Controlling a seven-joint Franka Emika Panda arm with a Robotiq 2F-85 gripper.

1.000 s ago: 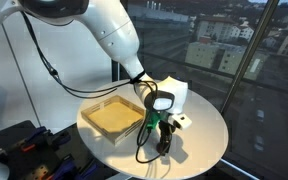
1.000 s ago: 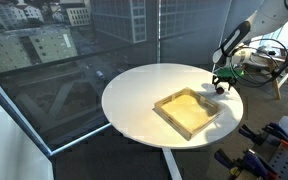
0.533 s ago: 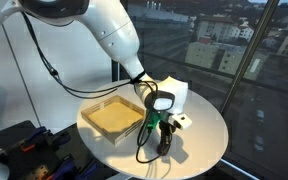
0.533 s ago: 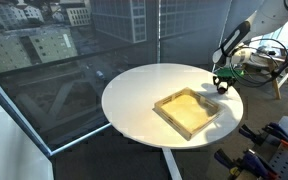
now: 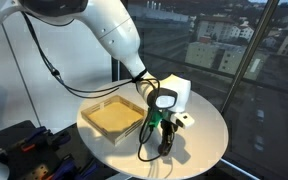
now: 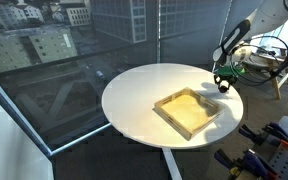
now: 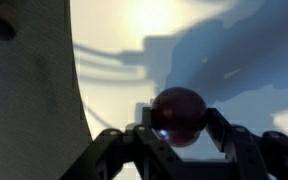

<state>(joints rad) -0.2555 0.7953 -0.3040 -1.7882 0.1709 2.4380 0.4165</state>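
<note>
Jaws, apart a second ago, now clamp a dark red ball (image 7: 179, 114), securing it beside the counter's (image 5: 204, 126) wooden tray (image 5: 112, 118).

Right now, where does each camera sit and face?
An exterior view: beside the round white table, facing city windows; white arm, gripper.
An exterior view: off to the table's side, facing the shallow tan square tray; arm's end only.
Wrist view: down at the dark red round ball between its fingers.
Both exterior views share table, tray, gripper.
</note>
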